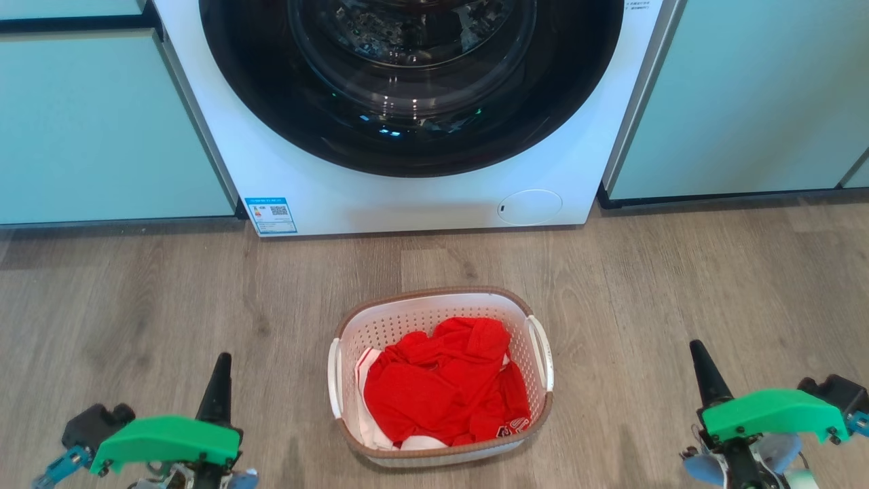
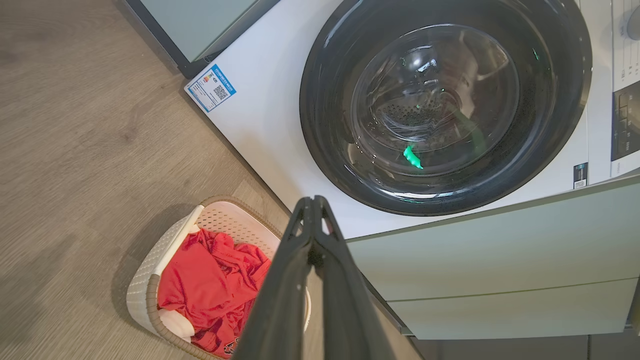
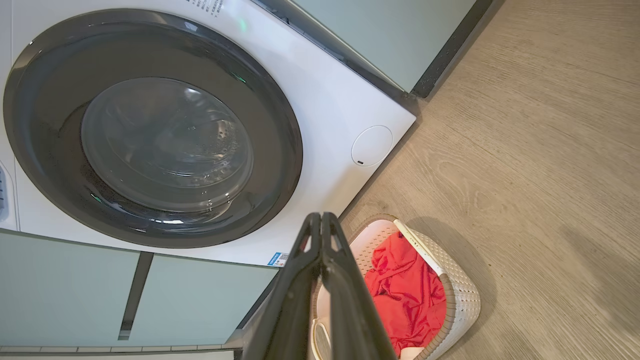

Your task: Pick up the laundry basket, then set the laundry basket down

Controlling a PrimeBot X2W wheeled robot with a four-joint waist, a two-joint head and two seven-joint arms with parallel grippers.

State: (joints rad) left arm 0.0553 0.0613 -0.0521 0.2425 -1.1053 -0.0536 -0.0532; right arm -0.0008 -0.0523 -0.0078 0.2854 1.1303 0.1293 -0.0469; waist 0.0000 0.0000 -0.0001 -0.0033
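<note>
From where I stand, the laundry basket (image 1: 407, 324) sits on the wood-look floor (image 1: 136, 292) in front of the white front-loading washing machine (image 1: 380, 204), with a strip of bare floor between the two. It is a white perforated tub with a brown woven-look rim and a white handle on each short side. It holds a crumpled red garment (image 1: 441, 387), with a bit of white cloth (image 1: 368, 367) showing beneath it on the left. The left fingers (image 1: 217, 394) are pressed flat together into one dark spike with nothing between them. They hang at the near left, well apart from the basket's left handle (image 1: 333, 380). The right fingers (image 1: 707, 380) look just the same, squeezed closed and empty, well off from the right handle (image 1: 541, 353) on the other side. The basket lies between them, roughly centred and touched by neither, and both sets of fingertips are about level with its middle. Seen along either arm, the closed tips aim up toward the washer's dark round door (image 1: 407, 88), with the basket low and off to one side. Pale green cabinet fronts (image 1: 102, 122) flank the machine on both sides.
</note>
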